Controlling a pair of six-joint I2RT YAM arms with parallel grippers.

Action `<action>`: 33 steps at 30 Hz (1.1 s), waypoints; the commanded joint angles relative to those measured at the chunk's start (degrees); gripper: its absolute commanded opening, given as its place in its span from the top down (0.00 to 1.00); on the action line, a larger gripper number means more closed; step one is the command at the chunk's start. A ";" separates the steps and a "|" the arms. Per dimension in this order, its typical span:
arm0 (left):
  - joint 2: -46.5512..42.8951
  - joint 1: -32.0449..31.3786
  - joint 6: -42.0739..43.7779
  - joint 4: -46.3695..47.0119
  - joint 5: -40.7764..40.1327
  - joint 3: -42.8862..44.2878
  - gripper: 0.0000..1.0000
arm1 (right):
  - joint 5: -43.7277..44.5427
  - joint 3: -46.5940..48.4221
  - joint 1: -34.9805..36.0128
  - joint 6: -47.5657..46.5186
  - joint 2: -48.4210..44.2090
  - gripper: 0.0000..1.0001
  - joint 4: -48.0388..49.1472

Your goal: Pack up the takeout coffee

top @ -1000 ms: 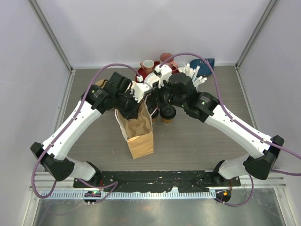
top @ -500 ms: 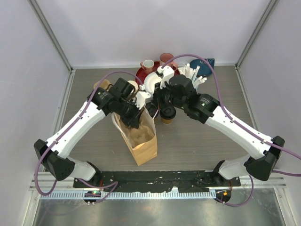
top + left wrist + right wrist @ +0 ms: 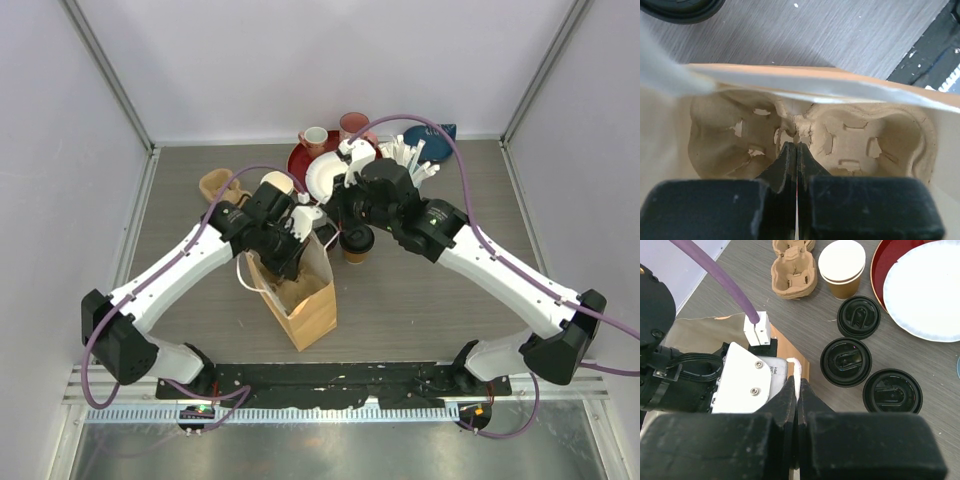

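The left gripper (image 3: 796, 146), jaws pressed together, reaches down inside the brown paper bag (image 3: 660, 130). Its tips pinch the middle ridge of the pulp cup carrier (image 3: 890, 135), lowering it toward the bag's bottom. The right gripper (image 3: 797, 382) is clamped on the bag's white handle (image 3: 795, 365), and the coffee stands outside on the table (image 3: 920, 365): three black-lidded cups (image 3: 845, 361) and one white-lidded tan cup (image 3: 842, 282), near the spare pulp carriers (image 3: 792, 272) and a red plate (image 3: 876, 275) bearing a white plate (image 3: 930, 295).

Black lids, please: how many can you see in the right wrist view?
3 black lids: one beside the red plate, one below it, one at lower right; more may be hidden.
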 commanded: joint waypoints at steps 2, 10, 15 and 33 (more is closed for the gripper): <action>-2.24 -0.37 -5.51 8.27 -6.51 -4.08 1.00 | 0.47 -0.03 0.46 1.96 -3.75 0.99 4.12; -2.95 -0.28 -6.48 14.59 -6.08 -12.95 1.00 | 0.73 -0.47 1.34 2.58 -3.75 0.99 5.35; -4.09 -0.11 -7.26 17.67 -4.06 -15.08 1.00 | 0.99 -0.91 1.34 1.45 -3.66 0.99 4.83; -5.93 -0.11 -6.83 14.60 -2.65 -10.51 1.00 | -9.92 -4.43 2.22 -10.51 -2.08 0.25 -2.38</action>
